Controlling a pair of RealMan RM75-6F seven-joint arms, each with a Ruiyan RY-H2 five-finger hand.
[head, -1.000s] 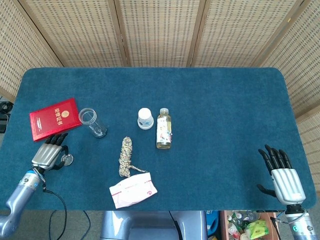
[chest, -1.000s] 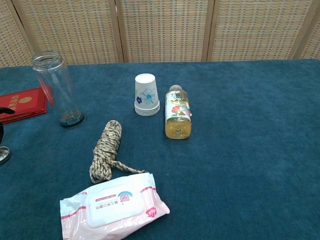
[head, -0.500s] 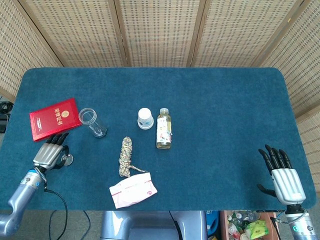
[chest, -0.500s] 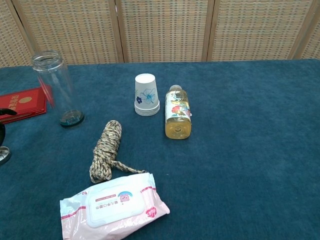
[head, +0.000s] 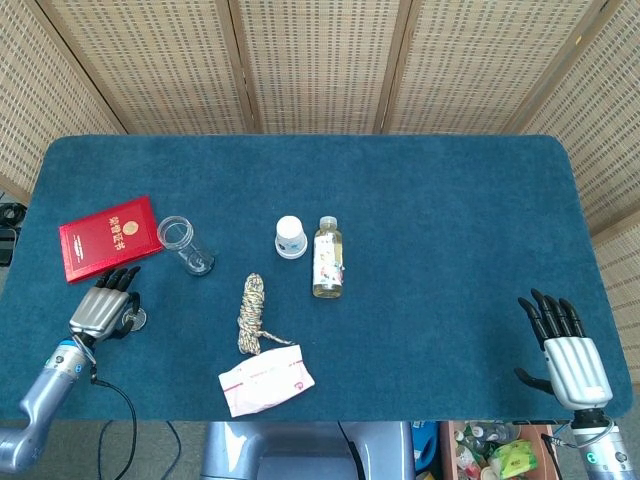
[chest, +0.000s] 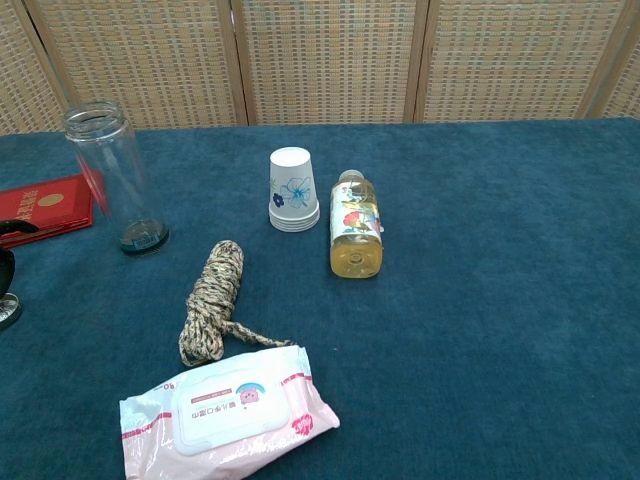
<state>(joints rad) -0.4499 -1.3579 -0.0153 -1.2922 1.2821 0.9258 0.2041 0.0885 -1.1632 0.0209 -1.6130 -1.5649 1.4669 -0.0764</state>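
Note:
My left hand (head: 100, 310) lies low on the table near its front left corner, fingers stretched and fanned toward a red booklet (head: 110, 236). A small round metal lid (head: 137, 320) lies on the cloth against the hand's thumb side, partly covered by it; the chest view shows only the lid's edge (chest: 4, 310). A lidless clear glass jar (head: 185, 245) stands just right of the booklet. My right hand (head: 565, 350) hovers at the front right corner, fingers spread, holding nothing.
On the blue table (head: 450, 220) stand stacked paper cups (head: 291, 237) and a lying bottle of yellow drink (head: 326, 258). A coiled rope (head: 253, 313) and a pack of wipes (head: 266, 378) lie near the front edge. A woven screen (head: 320, 60) closes the back.
My left hand has crept slightly right toward the lid, covering more of it. The right hand and the other objects have not moved.

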